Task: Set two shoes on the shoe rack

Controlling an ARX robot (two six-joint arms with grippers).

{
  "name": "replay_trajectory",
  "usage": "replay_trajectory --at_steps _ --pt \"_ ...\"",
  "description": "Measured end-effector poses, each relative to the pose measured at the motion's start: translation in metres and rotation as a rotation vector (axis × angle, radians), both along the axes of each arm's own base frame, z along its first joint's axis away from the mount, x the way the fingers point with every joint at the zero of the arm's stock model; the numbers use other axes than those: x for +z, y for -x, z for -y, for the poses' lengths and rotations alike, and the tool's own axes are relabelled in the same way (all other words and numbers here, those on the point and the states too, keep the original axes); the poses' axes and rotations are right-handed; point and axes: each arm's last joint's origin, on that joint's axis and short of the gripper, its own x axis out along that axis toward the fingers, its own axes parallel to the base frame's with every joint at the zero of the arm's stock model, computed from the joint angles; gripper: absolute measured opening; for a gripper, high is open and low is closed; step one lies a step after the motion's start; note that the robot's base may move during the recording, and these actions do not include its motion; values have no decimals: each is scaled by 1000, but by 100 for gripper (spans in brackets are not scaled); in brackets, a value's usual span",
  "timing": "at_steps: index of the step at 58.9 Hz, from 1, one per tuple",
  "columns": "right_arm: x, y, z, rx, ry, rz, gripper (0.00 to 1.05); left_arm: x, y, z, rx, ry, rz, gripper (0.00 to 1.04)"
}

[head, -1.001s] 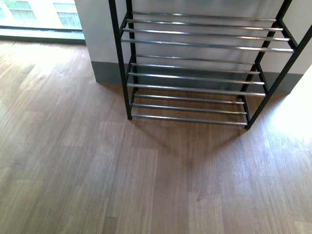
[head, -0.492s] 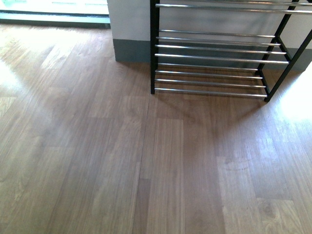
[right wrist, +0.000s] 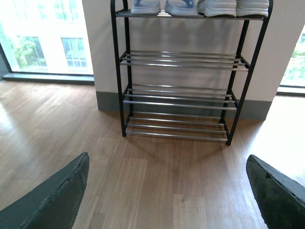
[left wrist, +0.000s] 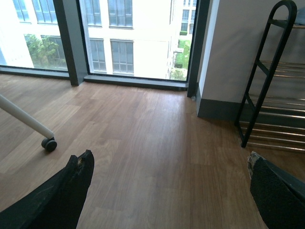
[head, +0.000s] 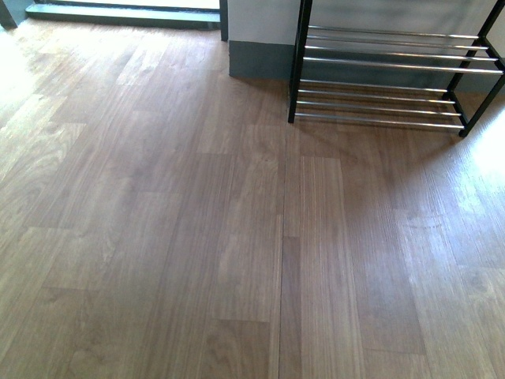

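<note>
Floorboards fill most of the front view, and the shoe rack is confined to the upper right of the frame, its lower tiers of silver rods seen bare against the pale wall. No arm is seen in that view. In the right wrist view the whole rack is shown upright in the upper middle of the frame, and four shoes are set side by side on its top tier: a pair of pale blue-white slides toward the upper left and a pair of pale sneakers toward the upper right, soles resting across the rods, presumably because the rods can only carry a shoe laid flat over several of them. The three tiers below are left unoccupied. The right gripper is spread wide with nothing between its dark fingers, which appear at the lower corners of the frame. The left gripper is likewise released and carries nothing; beyond it a window, a wheeled leg at the left edge and the rack's side at the right edge are seen. From this layout the task is judged complete or nearly so.
</note>
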Motion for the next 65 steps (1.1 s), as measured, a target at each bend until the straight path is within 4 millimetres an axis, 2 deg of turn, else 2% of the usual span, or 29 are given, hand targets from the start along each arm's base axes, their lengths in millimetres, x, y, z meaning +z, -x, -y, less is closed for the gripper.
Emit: replay_trajectory --at_steps 65 --pt "0 0 0 -7 0 0 95 0 0 0 -4 0 0 95"
